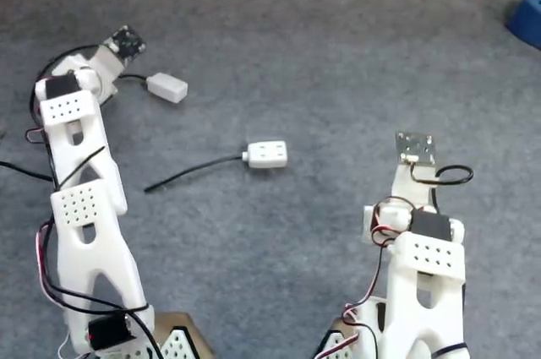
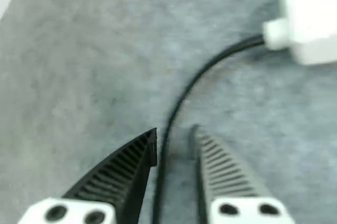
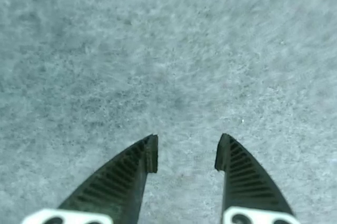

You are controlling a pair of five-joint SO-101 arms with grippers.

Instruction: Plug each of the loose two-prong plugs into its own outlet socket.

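Far left: the left arm (image 1: pixel 80 198) stretches away over the grey carpet (image 1: pixel 338 63) toward the far left corner. The left gripper (image 2: pixel 174 132) points down at the carpet with its jaws closing. Its two ribbed black fingers (image 2: pixel 131 166) stand a little apart and grip nothing. A thin black cord (image 2: pixel 210 63) runs up through the gap between them. The wrist view does not settle whether the cord brushes either finger.

Left of centre: the cord ends in a white block (image 1: pixel 166 87) (image 2: pixel 310 21), which lies flat on the carpet just beyond the fingertips, also seen from the left wrist. Its prongs cannot be made out, so it cannot be told whether this is a plug.

Centre: the socket (image 1: pixel 267 154), a white rectangular body with small dark holes in its upper face, lies on the carpet between the two arms and well apart from the block. Nothing is plugged into it. Its own black lead (image 1: pixel 190 171) trails across the carpet toward the left arm and ends loose.

Right: the right arm (image 1: pixel 427 258) stands near the front edge. The right gripper (image 3: pixel 187 145) is poised over bare carpet, jaws released and spread wider than the left pair, holding nothing.

Far right, back corner: part of a blue object (image 1: pixel 528 21) sits at the edge.
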